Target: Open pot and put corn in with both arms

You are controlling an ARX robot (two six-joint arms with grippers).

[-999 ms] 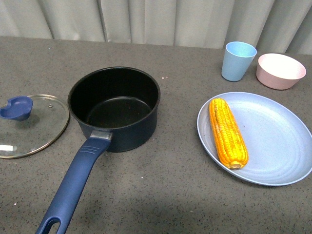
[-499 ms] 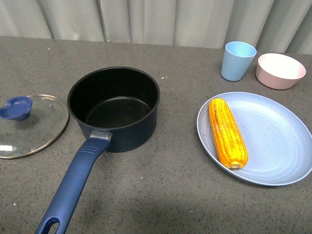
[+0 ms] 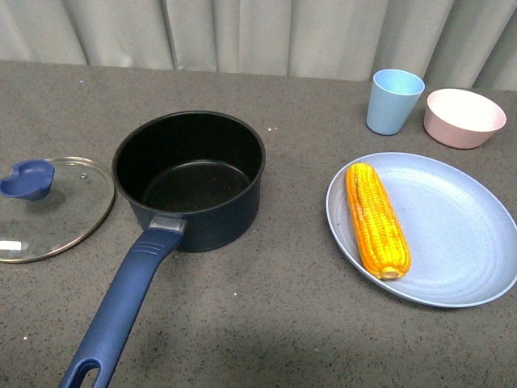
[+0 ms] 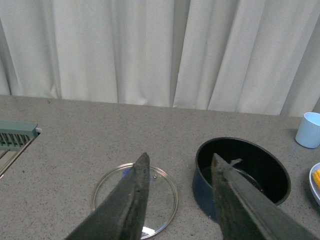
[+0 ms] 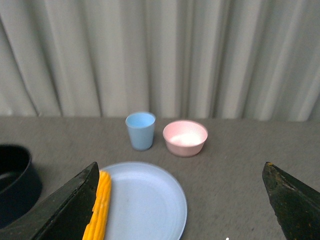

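Nearest the robot: pot handle [image 3: 121, 311], slot end toward the body. Neither arm shows in the front view.

Left fingers [image 4: 131, 205] parted, nothing held. Lid [image 4: 164, 195] and pot [image 4: 201, 187] lie beyond them. Right fingers [image 5: 70, 207] spread wide, empty, raised, short of the plate [image 5: 150, 200].

Midway out on the surface [image 3: 283, 307]: pot open, empty, upright. Lid flat just beside it on the left. Corn [image 3: 377, 220] rests on the plate's pot-ward side, to the right of the pot and well apart from it. Long axis runs near-to-far, far tip leaning slightly left. In the right wrist view the cob sits close by one finger, not centred in the gap, its length lying across the closing line.

Judgement: right arm is the nearer. It needs a sideways shift toward the pot and little wrist turn.

Farthest: cup [image 3: 393, 100] and bowl [image 3: 464, 117] side by side beyond the plate, probably out of the way.
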